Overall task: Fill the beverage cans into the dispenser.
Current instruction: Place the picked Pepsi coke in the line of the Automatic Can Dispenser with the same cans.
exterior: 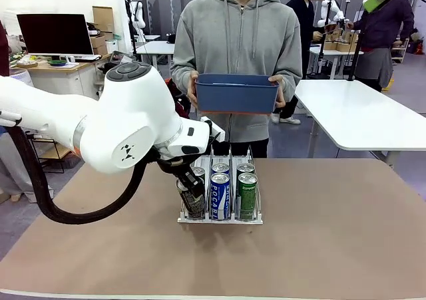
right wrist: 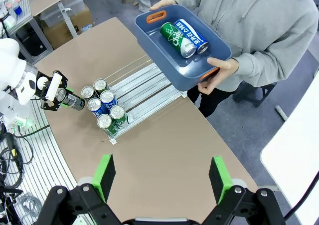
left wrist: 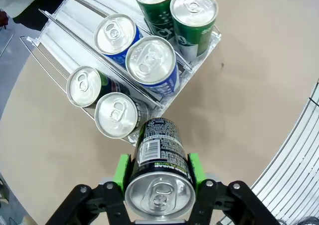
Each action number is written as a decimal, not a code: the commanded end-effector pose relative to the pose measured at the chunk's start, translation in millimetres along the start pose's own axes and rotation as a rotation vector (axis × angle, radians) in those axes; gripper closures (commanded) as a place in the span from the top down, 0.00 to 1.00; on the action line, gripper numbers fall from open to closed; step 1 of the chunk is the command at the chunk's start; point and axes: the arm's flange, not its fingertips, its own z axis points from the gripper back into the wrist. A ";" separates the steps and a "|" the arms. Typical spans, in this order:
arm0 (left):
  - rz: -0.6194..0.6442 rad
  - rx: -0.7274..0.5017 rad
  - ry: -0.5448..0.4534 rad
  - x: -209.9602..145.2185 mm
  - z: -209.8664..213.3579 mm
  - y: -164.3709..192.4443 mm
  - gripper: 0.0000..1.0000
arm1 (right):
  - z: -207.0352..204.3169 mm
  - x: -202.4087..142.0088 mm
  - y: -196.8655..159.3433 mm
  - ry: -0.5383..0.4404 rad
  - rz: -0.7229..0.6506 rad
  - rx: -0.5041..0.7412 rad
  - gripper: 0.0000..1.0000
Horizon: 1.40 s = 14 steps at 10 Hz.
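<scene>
Left wrist view gives you the clearest read: the left gripper (left wrist: 159,171) is clamped on a black-and-grey aluminium drink can (left wrist: 158,147), with a green pad pressed to each side of it. The silver top faces the camera. The can's far end sits just at the front corner of the white wire dispenser rack (left wrist: 75,15), by the outer lane. You cannot tell whether it touches the front lip.

Six cans already stand in the rack, two to a lane and crowded at the front. There are two green cans (left wrist: 194,10) in one outer lane and two blue-and-white cans (left wrist: 151,60) in the middle lane. Two dark cans (left wrist: 116,115) stand in the lane nearest your held can.

From the front view, the left gripper (exterior: 190,188) hangs low over the brown tabletop (exterior: 333,233), at the left front of the rack (exterior: 219,219).

Your right gripper (right wrist: 162,172) hangs high above the table with its fingers spread wide and nothing between them.

Across the table, a person in a grey hoodie holds a blue plastic rectangular bin (right wrist: 149,35) in both hands, well above and behind the rack. Inside it a green can (right wrist: 172,35) and a blue-and-white lettered can (right wrist: 192,34) lie on their sides, touching.
</scene>
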 end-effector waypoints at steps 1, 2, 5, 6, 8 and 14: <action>-0.004 0.032 -0.013 11.7 -7.4 11.4 0.58 | 0.6 -0.5 1.1 -0.001 -0.012 0.006 1.00; 0.006 0.039 -0.008 14.7 -10.8 19.8 0.58 | 0.6 -0.5 1.1 -0.001 -0.012 0.006 1.00; 0.035 0.062 0.009 22.4 -19.0 41.2 0.58 | 0.6 -0.5 1.1 -0.001 -0.012 0.006 1.00; 0.052 0.061 0.000 25.9 -22.4 45.3 0.58 | 0.6 -0.5 1.1 -0.001 -0.012 0.006 1.00; 0.075 0.048 0.011 30.5 -34.9 62.6 0.58 | 0.6 -0.5 1.1 -0.001 -0.012 0.006 1.00; 0.130 -0.011 0.078 37.9 -62.8 77.6 0.58 | 0.6 -0.5 1.1 -0.001 -0.012 0.006 1.00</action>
